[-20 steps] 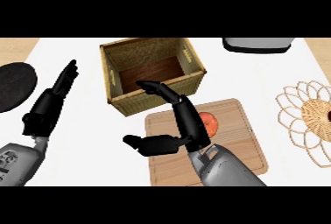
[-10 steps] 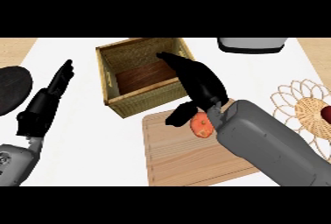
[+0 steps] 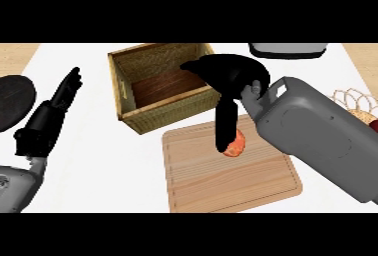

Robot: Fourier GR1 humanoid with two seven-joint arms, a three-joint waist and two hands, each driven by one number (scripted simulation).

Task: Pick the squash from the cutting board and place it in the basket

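Note:
The orange squash (image 3: 238, 146) lies on the wooden cutting board (image 3: 221, 182), near its upper middle. Just behind the board stands the square woven basket (image 3: 164, 117), with a dark wooden floor and nothing inside. My right hand (image 3: 230, 75) hovers high over the basket's right corner and the board's far edge. It is open, and one long finger (image 3: 224, 125) hangs straight down, covering the squash's left side. I cannot tell whether that finger touches the squash. My left hand (image 3: 50, 112) rests open at the left, fingers pointing up, apart from everything.
A black round plate (image 3: 15, 102) lies at the left edge beside my left hand. A grey appliance (image 3: 288, 49) stands at the back right. A pale woven mat (image 3: 356, 100) with something red on it shows at the right, partly behind my right forearm (image 3: 317, 130).
My right hand has lifted off the board and swung up toward the basket, the forearm now filling the right side. The squash has stayed in place on the board. My left hand is still.

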